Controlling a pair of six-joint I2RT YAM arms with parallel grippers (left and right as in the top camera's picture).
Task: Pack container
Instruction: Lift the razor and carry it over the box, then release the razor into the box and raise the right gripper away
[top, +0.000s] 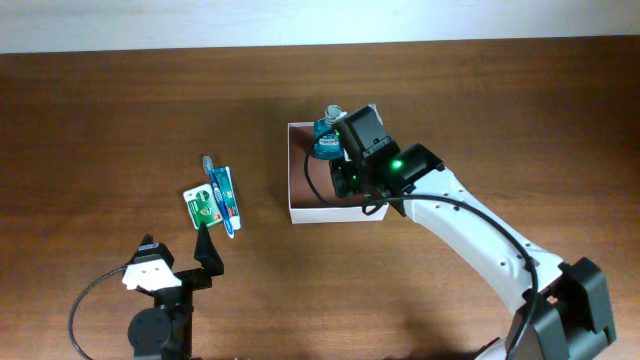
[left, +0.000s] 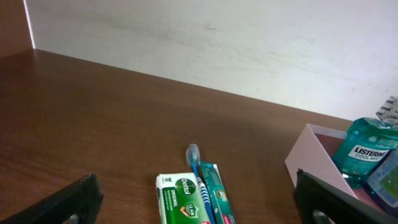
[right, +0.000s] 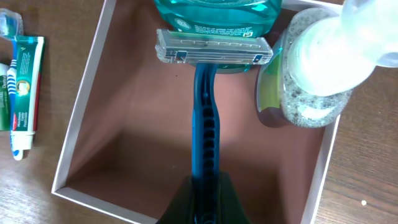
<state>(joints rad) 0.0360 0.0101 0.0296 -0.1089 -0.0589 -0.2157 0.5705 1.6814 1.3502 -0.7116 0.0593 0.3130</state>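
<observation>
Clamped on a blue-handled plastic razor (right: 205, 124), my right gripper (right: 202, 199) hangs over the square white-walled, pink-floored container (right: 143, 155) mid-table. A teal mouthwash bottle (right: 214, 12) is already inside. Left of it, the blue toothbrush (top: 210, 175), toothpaste tube (top: 225, 195) and green soap box (top: 200, 207) wait near my wide-open left gripper (top: 178, 252).

Container (right: 137, 93) is white outside, brownish-pink inside. In it there's a teal mouthwash bottle (right: 214, 12) at the far end and a grey-speckled bottle on the right; held over the container is a blue razor (right: 204, 124) with a clear-grey head. Off to the left: green-and-white soap (left: 177, 198), teal-and-white toothpaste (left: 217, 196), blue toothbrush (left: 196, 168). Table's (left: 93, 112) dark brown woodgrain.
</observation>
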